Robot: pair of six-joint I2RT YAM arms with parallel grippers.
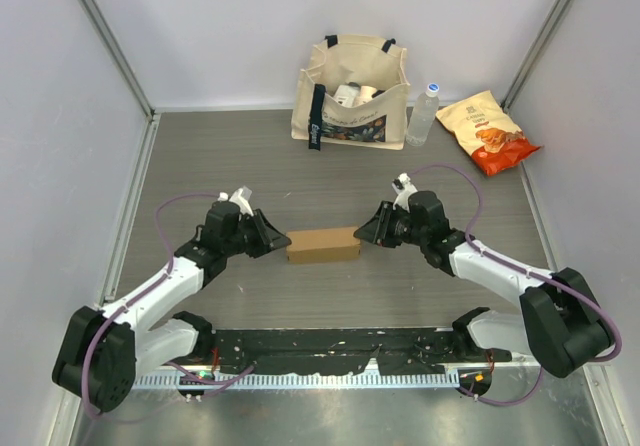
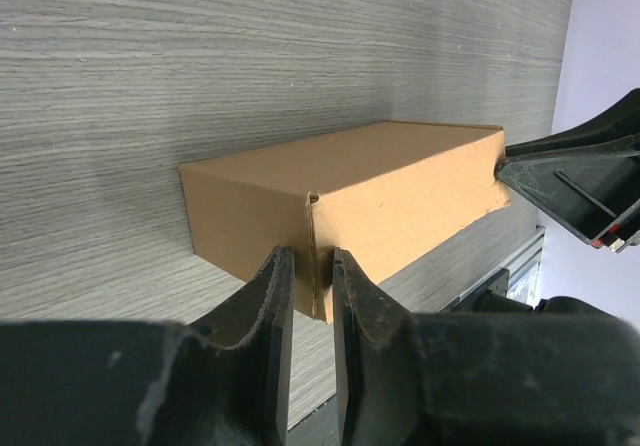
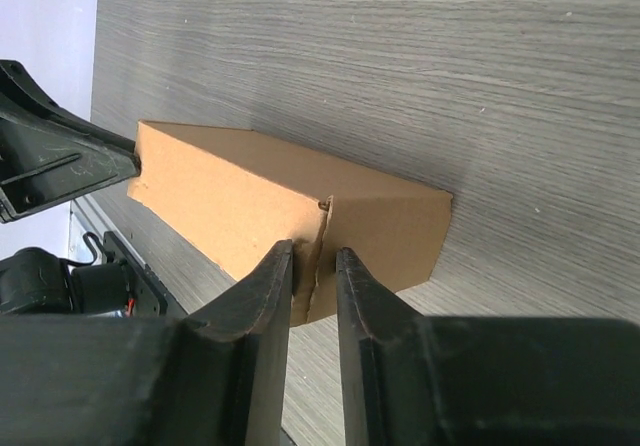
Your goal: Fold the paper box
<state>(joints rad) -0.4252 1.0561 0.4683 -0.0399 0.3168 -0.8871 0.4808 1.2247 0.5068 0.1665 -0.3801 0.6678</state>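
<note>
Top external view: the paper box, already closed up, lies between the two grippers, with the left gripper at one end and the right gripper at the other. Left wrist view: narrowly parted fingers pinch the box's nearest corner edge. Right wrist view: its fingers pinch the same way — the box lies straight ahead.

The paper box is plain brown cardboard, matt and smooth, with raw cut edges. The table has a matt grey wood-grain surface. The left gripper has fingers of black plastic, grainy and rough-edged. The tote bag is beige cloth; the snack packet is glossy.
</note>
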